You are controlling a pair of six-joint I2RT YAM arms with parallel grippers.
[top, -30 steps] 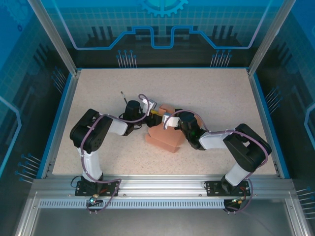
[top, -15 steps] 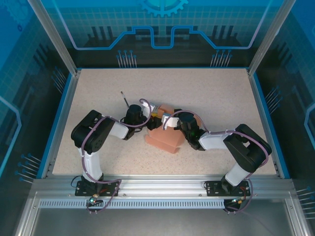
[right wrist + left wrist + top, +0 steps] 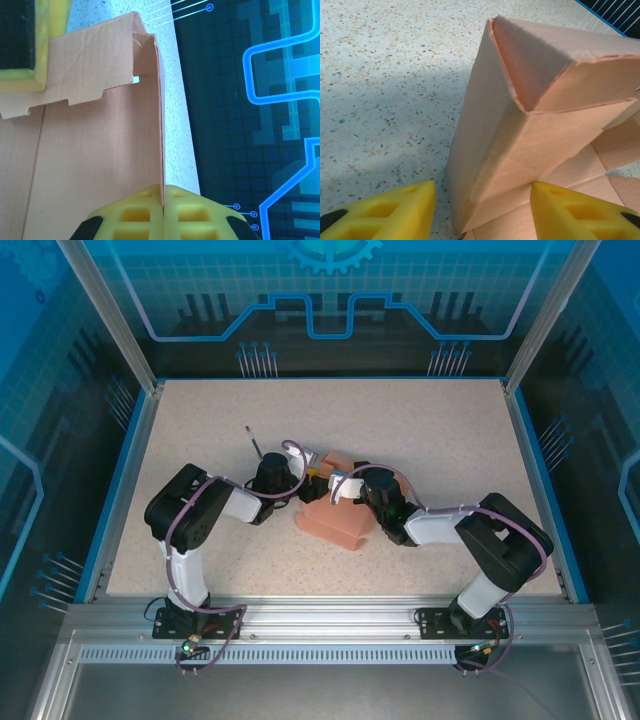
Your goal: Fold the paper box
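the paper box is lying partly folded at the centre of the table. the left gripper is standing spread, one raised corner between its fingers. the right gripper is pinching an upright wall edge.

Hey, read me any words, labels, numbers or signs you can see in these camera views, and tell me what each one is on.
None: there are no readable words, numbers or brand marks.
On the paper box: nothing, plain cardboard.
On the back wall: blue line patterns and part of a gear symbol, no lettering.
On the table: nothing, just speckles.
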